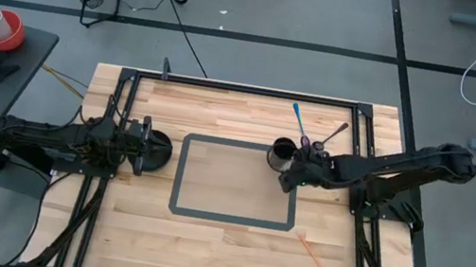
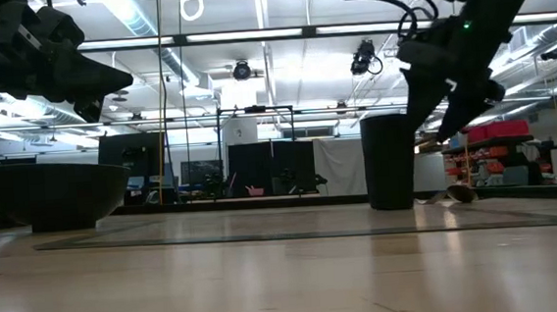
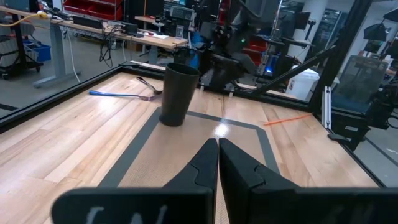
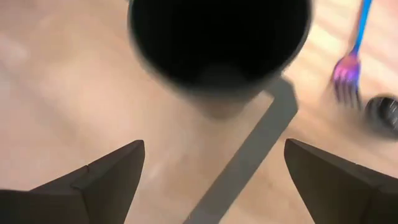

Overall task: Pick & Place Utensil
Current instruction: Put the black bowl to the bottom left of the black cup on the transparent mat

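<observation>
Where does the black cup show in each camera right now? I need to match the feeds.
High view: black cup on the grey tape rectangle's upper right corner.
Low view: tall dark cylinder, right of centre.
Left wrist view: upright, left of centre.
Right wrist view: open mouth at top.
Shared landmark: the tape rectangle.

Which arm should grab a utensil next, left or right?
Right, probably. The right gripper hangs open beside the black cup, close to the blue fork and the spoon. The left gripper sits shut near the black bowl, across the taped rectangle.
</observation>
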Motion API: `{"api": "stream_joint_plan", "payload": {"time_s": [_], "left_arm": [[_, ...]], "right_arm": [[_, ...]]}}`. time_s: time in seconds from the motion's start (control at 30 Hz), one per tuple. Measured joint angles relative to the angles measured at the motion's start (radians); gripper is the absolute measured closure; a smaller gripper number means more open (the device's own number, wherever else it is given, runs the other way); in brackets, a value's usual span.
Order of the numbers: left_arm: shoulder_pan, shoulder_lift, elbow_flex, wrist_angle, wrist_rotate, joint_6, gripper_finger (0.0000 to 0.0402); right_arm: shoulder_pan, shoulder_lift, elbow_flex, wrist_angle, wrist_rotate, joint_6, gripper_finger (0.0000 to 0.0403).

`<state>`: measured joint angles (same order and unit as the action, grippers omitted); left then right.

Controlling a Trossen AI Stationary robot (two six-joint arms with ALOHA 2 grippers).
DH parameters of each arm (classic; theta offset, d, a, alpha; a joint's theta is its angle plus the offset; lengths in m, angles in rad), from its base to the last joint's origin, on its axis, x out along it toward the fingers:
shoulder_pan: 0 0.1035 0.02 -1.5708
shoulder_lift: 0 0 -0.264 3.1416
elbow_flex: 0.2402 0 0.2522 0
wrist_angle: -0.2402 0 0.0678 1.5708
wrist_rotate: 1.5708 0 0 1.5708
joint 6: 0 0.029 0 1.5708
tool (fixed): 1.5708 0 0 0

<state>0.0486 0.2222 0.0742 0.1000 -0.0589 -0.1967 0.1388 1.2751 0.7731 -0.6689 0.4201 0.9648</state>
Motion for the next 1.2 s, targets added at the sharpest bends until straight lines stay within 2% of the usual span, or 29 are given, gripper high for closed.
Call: {"api": "stream_joint_plan", "payload": {"time_s": [0.13, 0.27, 0.4, 0.67, 0.8, 1.0, 1.07, 1.2], "left_arm": [[0.000, 0.000, 0.000, 0.000, 0.000, 0.000, 0.0383], [0.000, 0.000, 0.000, 0.000, 0.000, 0.000, 0.0383], [0.000, 0.000, 0.000, 0.003, -0.001, 0.000, 0.0383], [0.000, 0.000, 0.000, 0.059, -0.011, 0.001, 0.0383], [0.000, 0.000, 0.000, 0.078, -0.014, -0.011, 0.0383], [0.000, 0.000, 0.000, 0.087, -0.015, -0.122, 0.0383], [0.000, 0.000, 0.000, 0.110, 0.012, -0.150, 0.0383], [-0.028, 0.003, 0.000, 0.254, 0.165, -0.293, 0.0383]], "right_arm": [[0.079, 0.008, 0.000, 0.011, -0.030, 0.047, 0.0014], [0.168, 0.013, 0.000, 0.069, -0.012, 0.075, 0.0020], [0.252, 0.017, 0.000, 0.211, 0.020, 0.073, 0.0036], [0.369, 0.057, 0.001, 0.596, 0.124, -0.026, 0.0073], [0.403, 0.129, 0.001, 0.837, 0.155, -0.120, 0.0088], [0.437, 0.274, 0.001, 1.182, 0.160, -0.235, 0.0107], [0.441, 0.320, 0.001, 1.267, 0.151, -0.252, 0.0113], [0.440, 0.382, 0.001, 1.375, 0.143, -0.268, 0.0121]]}}
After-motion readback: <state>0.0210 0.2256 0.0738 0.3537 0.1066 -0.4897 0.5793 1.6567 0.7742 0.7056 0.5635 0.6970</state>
